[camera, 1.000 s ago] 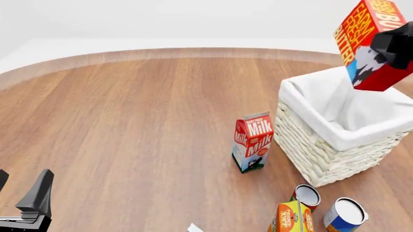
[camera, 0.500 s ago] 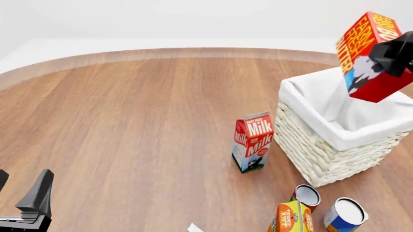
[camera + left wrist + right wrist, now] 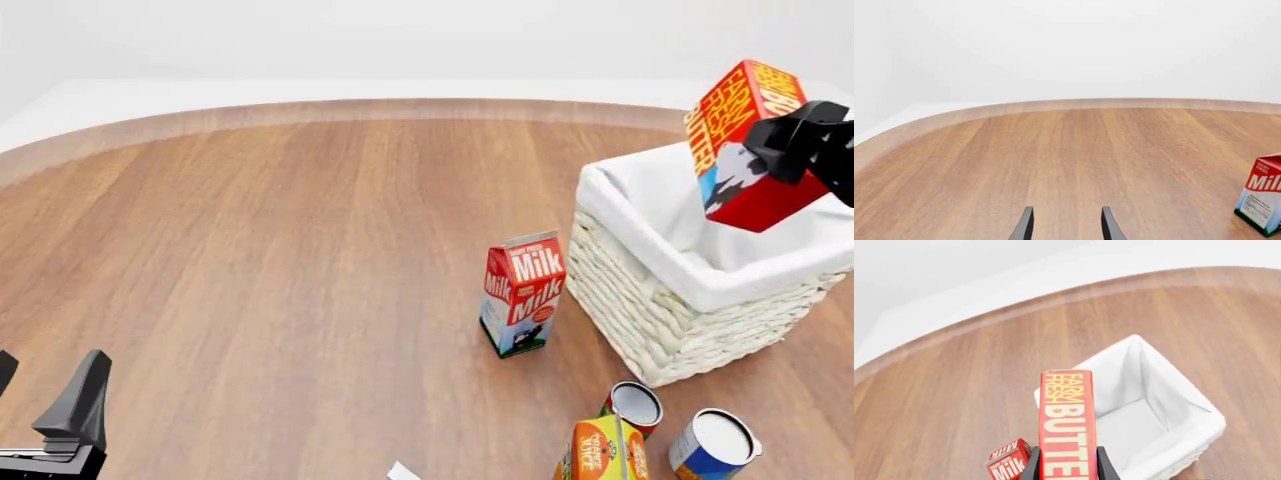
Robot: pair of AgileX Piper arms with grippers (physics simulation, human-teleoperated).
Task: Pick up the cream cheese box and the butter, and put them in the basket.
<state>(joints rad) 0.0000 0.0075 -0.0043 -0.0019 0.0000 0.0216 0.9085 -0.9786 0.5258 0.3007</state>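
The butter (image 3: pixel 738 140) is a red-orange box held tilted in the air above the basket (image 3: pixel 747 282), over its far right part, with my right gripper (image 3: pixel 797 146) shut on it. In the right wrist view the butter (image 3: pixel 1067 420) stands between the dark fingers (image 3: pixel 1105 469), with the basket's white liner (image 3: pixel 1201 416) below it. A white corner of the cream cheese box (image 3: pixel 404 471) shows at the bottom edge of the front view. My left gripper (image 3: pixel 47 388) rests open at the near left, and in the left wrist view nothing lies in my left gripper (image 3: pixel 1067 225).
A red-and-white milk carton (image 3: pixel 523 293) stands upright just left of the basket, and the milk carton (image 3: pixel 1262 200) also shows in the left wrist view. Two cans (image 3: pixel 637 404) (image 3: pixel 714 443) and an orange juice carton (image 3: pixel 602 450) stand near the front right.
The right gripper has come down and a little left with the butter, closer to the basket's opening. The left arm has not moved.
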